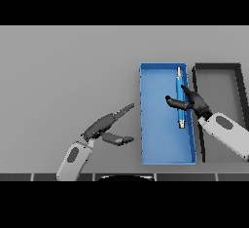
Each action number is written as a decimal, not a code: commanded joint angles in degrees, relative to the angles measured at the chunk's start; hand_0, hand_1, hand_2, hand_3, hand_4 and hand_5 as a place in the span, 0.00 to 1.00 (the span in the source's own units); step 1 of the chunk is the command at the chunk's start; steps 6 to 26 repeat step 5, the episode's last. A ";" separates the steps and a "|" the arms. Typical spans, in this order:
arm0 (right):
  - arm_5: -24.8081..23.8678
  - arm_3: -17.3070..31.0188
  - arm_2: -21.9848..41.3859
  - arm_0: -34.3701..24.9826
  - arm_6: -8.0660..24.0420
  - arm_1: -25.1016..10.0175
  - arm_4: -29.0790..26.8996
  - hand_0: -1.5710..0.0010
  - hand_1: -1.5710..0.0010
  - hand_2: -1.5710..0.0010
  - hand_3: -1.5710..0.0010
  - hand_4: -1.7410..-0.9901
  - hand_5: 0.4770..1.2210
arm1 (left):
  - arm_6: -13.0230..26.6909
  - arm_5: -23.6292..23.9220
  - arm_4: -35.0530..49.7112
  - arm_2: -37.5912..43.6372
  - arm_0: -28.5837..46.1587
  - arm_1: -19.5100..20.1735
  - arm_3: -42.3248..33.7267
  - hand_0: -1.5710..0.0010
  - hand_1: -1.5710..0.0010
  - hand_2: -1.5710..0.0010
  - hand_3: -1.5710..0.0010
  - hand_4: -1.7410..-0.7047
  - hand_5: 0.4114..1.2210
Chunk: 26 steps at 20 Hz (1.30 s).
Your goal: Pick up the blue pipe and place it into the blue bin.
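Grey table (58,66) fills the view. Going left to right.

Left hand (104,124) is low on the table's left-centre, forearm coming up from the lower edge. Fingers straight and stretched toward the upper right, thumb spread out below them pointing right. Nothing in it, relaxed and wide open. It sits just left of the blue bin, not touching it.

Blue bin (160,144) is a long shallow rectangular tray, standing lengthwise away from the robot, right of centre. Rim all round, floor bare in the left and lower part.

Blue pipe (179,83) lies within the bin's outline, along its right wall, long axis running with the bin. Slim blue rod with pale metal-looking tips at the far and near ends. Can't tell if it rests on the bin floor or is held slightly above it.

Right hand (192,103) reaches in from the lower right, over the bin's right wall. Its fingers and thumb are around the pipe's middle: one dark digit crosses left of the pipe, another rises just beside it on the right. Looks like a pinch on the pipe, hand partly closed, not a tight fist.

Dark bin (199,124), same long shape, black walls and grey floor, stands just beside the blue one on the right. The right forearm crosses over its lower part.
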 commanded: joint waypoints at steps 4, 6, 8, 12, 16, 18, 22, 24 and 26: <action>0.20 -0.08 0.95 -1.25 0.18 -0.17 -0.43 1.00 1.00 1.00 1.00 0.96 0.23 | 2.17 0.30 -0.02 -0.53 -0.90 -1.29 -0.18 1.00 1.00 1.00 1.00 0.83 0.02; 0.11 0.06 0.88 -1.10 0.01 0.32 -0.74 1.00 1.00 1.00 1.00 0.96 0.22 | 2.16 0.64 -0.58 -0.56 -1.23 -1.39 0.30 1.00 1.00 1.00 1.00 0.83 0.02; 0.11 0.06 0.88 -1.10 0.01 0.32 -0.74 1.00 1.00 1.00 1.00 0.96 0.22 | 2.16 0.64 -0.58 -0.56 -1.23 -1.39 0.30 1.00 1.00 1.00 1.00 0.83 0.02; 0.11 0.06 0.88 -1.10 0.01 0.32 -0.74 1.00 1.00 1.00 1.00 0.96 0.22 | 2.16 0.64 -0.58 -0.56 -1.23 -1.39 0.30 1.00 1.00 1.00 1.00 0.83 0.02; 0.11 0.06 0.88 -1.10 0.01 0.32 -0.74 1.00 1.00 1.00 1.00 0.96 0.22 | 2.16 0.64 -0.58 -0.56 -1.23 -1.39 0.30 1.00 1.00 1.00 1.00 0.83 0.02; 0.11 0.06 0.88 -1.10 0.01 0.32 -0.74 1.00 1.00 1.00 1.00 0.96 0.22 | 2.16 0.64 -0.58 -0.56 -1.23 -1.39 0.30 1.00 1.00 1.00 1.00 0.83 0.02; 0.11 0.06 0.88 -1.10 0.01 0.32 -0.74 1.00 1.00 1.00 1.00 0.96 0.22 | 2.16 0.64 -0.58 -0.56 -1.23 -1.39 0.30 1.00 1.00 1.00 1.00 0.83 0.02; 0.11 0.06 0.88 -1.10 0.01 0.32 -0.74 1.00 1.00 1.00 1.00 0.96 0.22 | 2.16 0.64 -0.58 -0.56 -1.23 -1.39 0.30 1.00 1.00 1.00 1.00 0.83 0.02; 0.11 0.06 0.88 -1.10 0.01 0.32 -0.74 1.00 1.00 1.00 1.00 0.96 0.22 | 2.16 0.64 -0.58 -0.56 -1.23 -1.39 0.30 1.00 1.00 1.00 1.00 0.83 0.02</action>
